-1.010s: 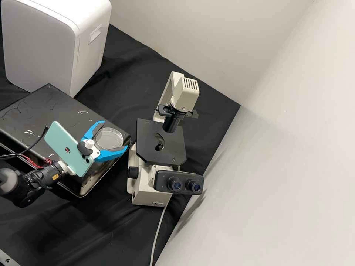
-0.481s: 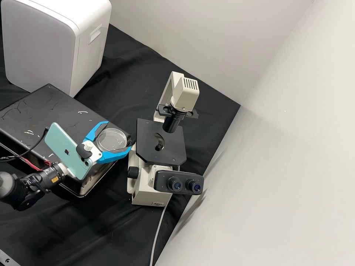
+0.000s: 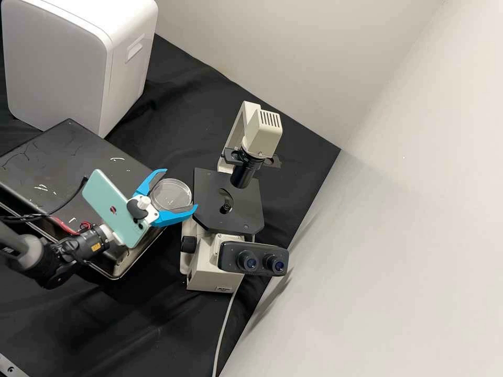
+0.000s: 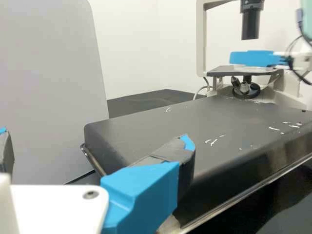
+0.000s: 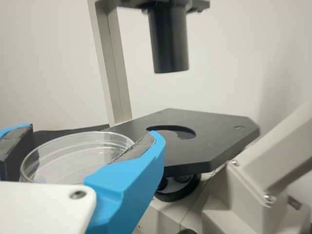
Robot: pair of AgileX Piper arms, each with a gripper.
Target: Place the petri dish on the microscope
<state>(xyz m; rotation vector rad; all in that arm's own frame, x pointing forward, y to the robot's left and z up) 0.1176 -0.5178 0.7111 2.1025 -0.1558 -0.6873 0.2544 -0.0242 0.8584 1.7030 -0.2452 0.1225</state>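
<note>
The right hand holds the clear round plastic petri dish level between its blue fingers. Just ahead of its fingertips lies the black stage of the beige microscope. The left hand gapes wide and empty, with a scuffed black box beyond.

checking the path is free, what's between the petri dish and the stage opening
Only bare black stage lies between the petri dish and the opening, as the right wrist view shows.

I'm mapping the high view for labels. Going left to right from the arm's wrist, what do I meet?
teal phone → petri dish → microscope → pale wall
</note>
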